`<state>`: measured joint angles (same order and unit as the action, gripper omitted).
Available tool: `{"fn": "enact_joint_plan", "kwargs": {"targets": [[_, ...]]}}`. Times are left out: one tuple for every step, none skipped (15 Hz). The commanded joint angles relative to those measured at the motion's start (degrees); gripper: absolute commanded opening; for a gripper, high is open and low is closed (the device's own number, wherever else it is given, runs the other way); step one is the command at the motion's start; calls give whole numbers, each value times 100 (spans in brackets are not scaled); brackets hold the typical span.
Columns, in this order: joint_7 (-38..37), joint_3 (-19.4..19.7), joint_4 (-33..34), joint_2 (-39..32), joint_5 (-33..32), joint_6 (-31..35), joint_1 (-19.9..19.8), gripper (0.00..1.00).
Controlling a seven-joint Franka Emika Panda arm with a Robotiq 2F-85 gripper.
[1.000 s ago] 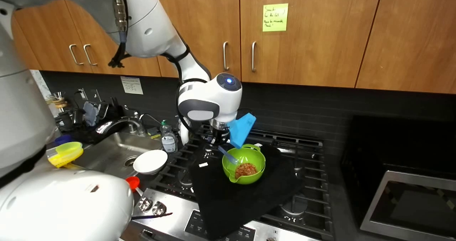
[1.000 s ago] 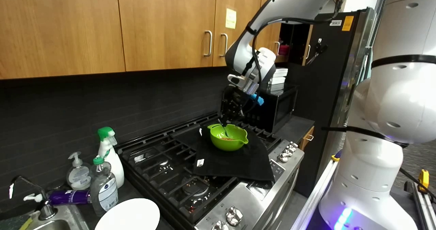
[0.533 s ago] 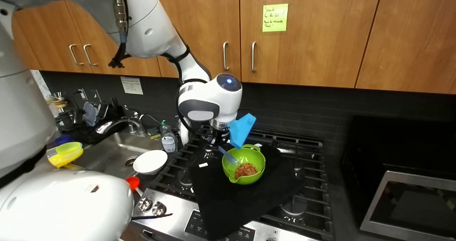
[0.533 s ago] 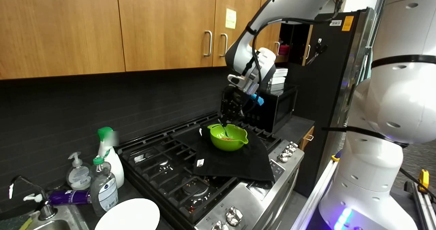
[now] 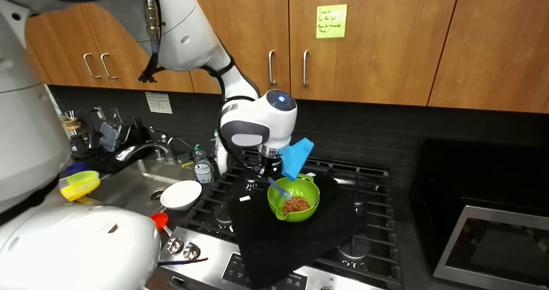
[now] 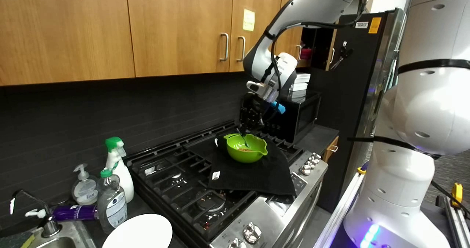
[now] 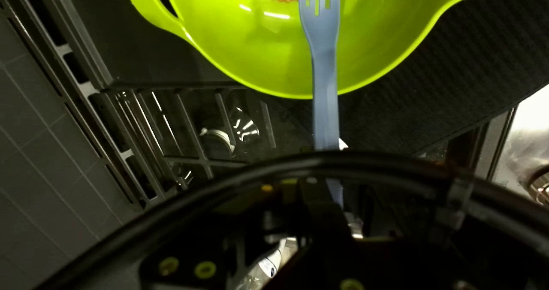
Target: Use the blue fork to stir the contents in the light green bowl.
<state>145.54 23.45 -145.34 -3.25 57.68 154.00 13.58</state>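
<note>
Fork, probably light and stiff, pinched by the end effector at the handle, judged the best hold; tines toward twelve o'clock, wrist view.

The arm is white and pale grey, with oval plugs, black straps, a black cable and a metal connector. On the wrist, a dark disc bears a blue light; a silver collar and bright-blue panel show below. The black end effector has yellowish screw heads; the base bears a blue glow.
</note>
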Motion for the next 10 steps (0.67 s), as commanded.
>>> {"fn": "enact_joint_plan", "kwargs": {"targets": [[-29,74,296,-257,-3,-161,-101,5],[-3,72,349,-308,17,-184,-124,5],[24,62,418,-378,30,-260,-152,5],[45,51,483,-434,43,-378,-180,5],[105,33,570,-530,94,-505,-207,5],[126,18,647,-616,120,-628,-221,5],[134,7,711,-693,144,-695,-228,5],[140,5,781,-778,165,-768,-236,5],[139,6,846,-857,170,-837,-244,5],[153,11,912,-943,198,-890,-261,5]]}}
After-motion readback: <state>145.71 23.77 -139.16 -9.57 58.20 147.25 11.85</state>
